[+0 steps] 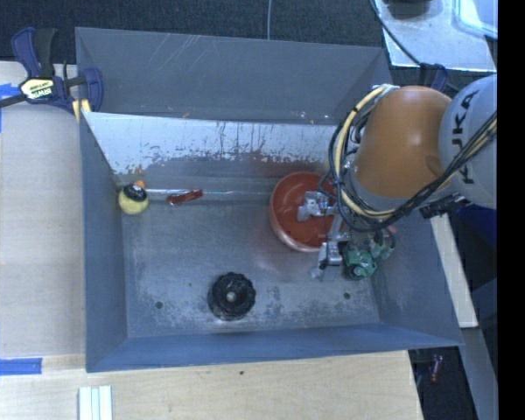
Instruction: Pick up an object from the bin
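Red bowl (296,210) sits at the right of the bin (236,81), by the back wall. Your hand (323,230) is over its right rim, spread, pinching nothing. Looks light, stiff, slick: pinch the rim.

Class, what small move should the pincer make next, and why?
Probably ease straight down onto the red round dish: the pincer hangs over its right rim, while the black knob and yellow ball lie far off to the left.
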Action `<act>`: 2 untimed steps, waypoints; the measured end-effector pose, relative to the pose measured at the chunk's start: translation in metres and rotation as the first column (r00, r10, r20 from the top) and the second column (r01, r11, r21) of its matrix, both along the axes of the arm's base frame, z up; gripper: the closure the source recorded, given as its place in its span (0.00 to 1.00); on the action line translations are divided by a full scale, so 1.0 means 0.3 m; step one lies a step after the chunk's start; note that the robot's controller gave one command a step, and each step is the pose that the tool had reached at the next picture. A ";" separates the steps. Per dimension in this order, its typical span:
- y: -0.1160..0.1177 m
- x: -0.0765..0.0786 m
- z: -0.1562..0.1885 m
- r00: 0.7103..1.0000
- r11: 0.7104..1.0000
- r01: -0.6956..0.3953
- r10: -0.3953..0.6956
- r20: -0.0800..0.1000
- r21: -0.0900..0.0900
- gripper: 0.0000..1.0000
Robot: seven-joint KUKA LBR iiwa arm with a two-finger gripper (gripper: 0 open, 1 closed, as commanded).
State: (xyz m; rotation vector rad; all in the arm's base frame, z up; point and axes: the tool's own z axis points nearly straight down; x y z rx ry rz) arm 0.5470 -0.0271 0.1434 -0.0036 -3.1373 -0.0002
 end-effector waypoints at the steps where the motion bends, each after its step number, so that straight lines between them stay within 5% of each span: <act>1: 0.000 0.007 0.013 1.000 1.000 -0.001 0.001 0.008 0.000 0.00; 2: 0.053 0.226 -0.227 0.996 0.996 0.086 -0.086 0.010 0.000 0.00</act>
